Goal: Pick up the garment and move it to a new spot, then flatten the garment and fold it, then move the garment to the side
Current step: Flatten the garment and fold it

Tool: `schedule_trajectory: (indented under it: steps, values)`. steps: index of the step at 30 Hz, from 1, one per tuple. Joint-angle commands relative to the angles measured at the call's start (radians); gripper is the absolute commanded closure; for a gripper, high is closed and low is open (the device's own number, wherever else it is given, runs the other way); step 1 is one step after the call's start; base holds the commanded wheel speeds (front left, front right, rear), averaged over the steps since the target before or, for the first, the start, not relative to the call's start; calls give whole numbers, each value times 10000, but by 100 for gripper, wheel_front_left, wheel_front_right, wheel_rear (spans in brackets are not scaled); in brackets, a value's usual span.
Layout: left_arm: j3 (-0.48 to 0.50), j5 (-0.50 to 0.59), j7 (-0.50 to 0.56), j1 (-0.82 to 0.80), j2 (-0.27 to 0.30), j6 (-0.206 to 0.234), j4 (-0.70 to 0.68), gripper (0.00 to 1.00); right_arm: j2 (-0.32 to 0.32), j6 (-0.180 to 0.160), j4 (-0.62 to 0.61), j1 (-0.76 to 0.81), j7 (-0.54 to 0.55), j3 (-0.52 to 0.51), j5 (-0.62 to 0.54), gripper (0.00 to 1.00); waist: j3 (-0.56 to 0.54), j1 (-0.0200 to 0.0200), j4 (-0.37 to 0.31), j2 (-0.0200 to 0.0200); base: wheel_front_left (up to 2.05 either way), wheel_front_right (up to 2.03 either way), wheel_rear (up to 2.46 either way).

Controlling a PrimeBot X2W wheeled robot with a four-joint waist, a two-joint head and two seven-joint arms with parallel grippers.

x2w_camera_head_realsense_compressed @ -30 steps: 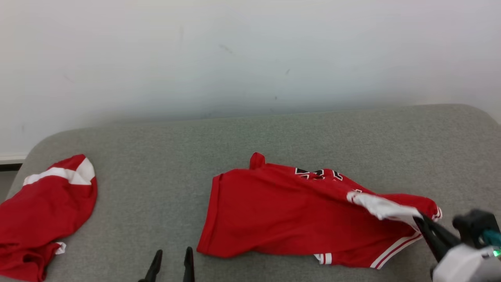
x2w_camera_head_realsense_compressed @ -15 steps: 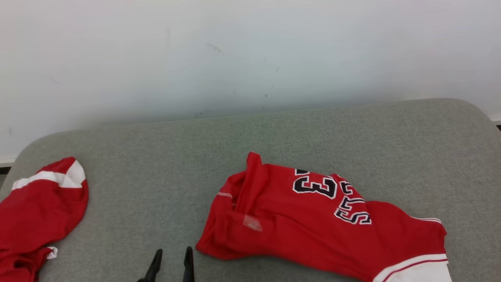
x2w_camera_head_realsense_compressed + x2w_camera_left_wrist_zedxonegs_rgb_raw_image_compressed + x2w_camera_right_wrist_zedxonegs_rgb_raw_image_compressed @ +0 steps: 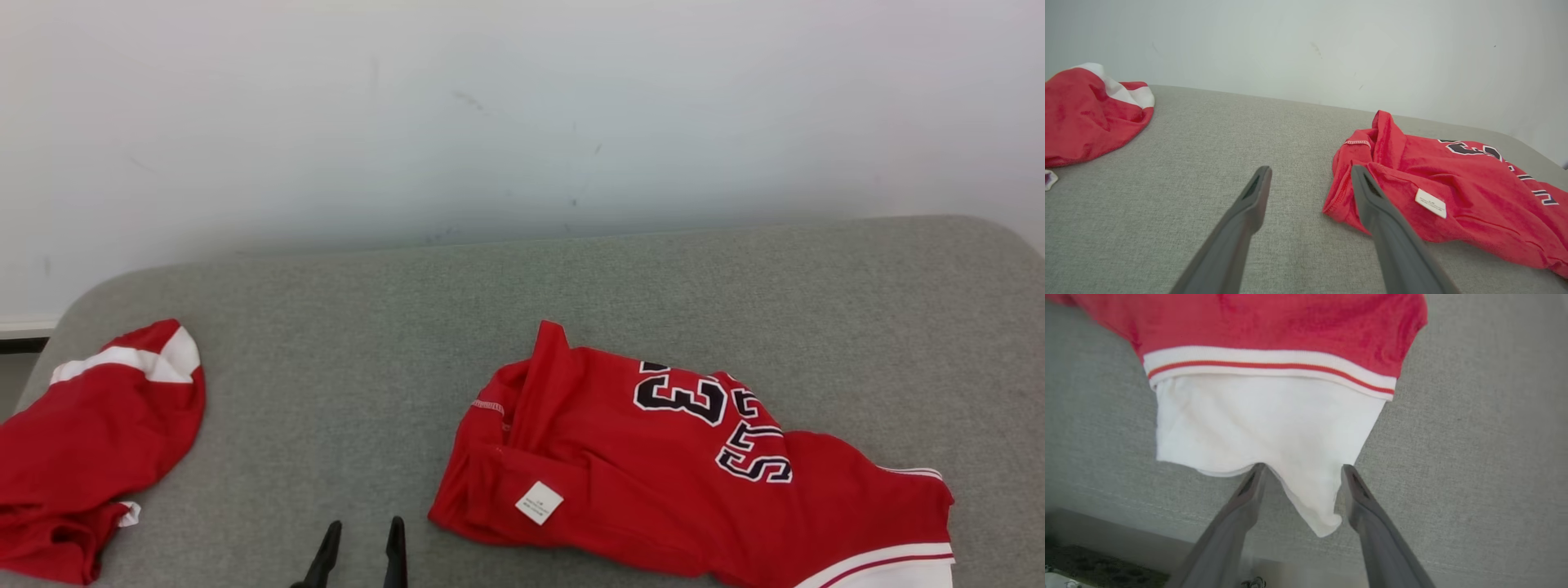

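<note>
Looking down on a grey upholstered surface (image 3: 326, 343) set against a pale wall (image 3: 522, 122), we see a red basketball jersey (image 3: 694, 474) lying loose on the near right part of that surface. It is crumpled rather than spread. One edge is doubled back to show a small white label (image 3: 539, 501), black lettering outlined in white runs crookedly across the middle, and ridges of cloth stand up along the side nearer the surface's centre. A white panel (image 3: 1257, 420) below a red-and-white striped hem lies close to the surface's front edge. Our right gripper (image 3: 1303, 466) hangs just above that edge with its two fingers spread apart. The corner of the white panel sits between them, unclamped. Our left gripper (image 3: 365, 524) is also spread wide and holds nothing, poised over bare grey fabric at the surface's near middle, with the jersey's folded edge just beside it. A second red garment with a white stripe (image 3: 98, 441) lies bunched at the surface's far left end, well apart from the jersey. We judge that the first step, carrying the jersey to a new spot, looks done, since it rests on the surface with neither gripper gripping it. Flattening has not yet taken effect, and folding and moving it aside are left to do.
</note>
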Motion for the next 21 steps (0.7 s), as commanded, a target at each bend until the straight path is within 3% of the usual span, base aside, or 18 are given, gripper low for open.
schedule_trajectory:
  steps: [1,12,16,21]
  values:
    - [49,103,-5,41,34,22,-9,0,25,-22,-222,-182,-94,-164,74,0,-11,0,48,0,0,0,0]
    - [-88,179,-5,-128,32,-100,-7,0,91,-22,-2311,-1507,409,-591,945,0,115,0,441,0,0,0,0]
    - [-319,226,-5,-420,34,-159,9,0,101,-22,-1953,-3041,1116,37,1193,0,455,0,860,0,0,0,0]
    - [-755,-9,-5,-952,34,-177,87,0,152,-22,-614,-5016,1925,877,1547,0,983,0,1594,0,0,0,0]
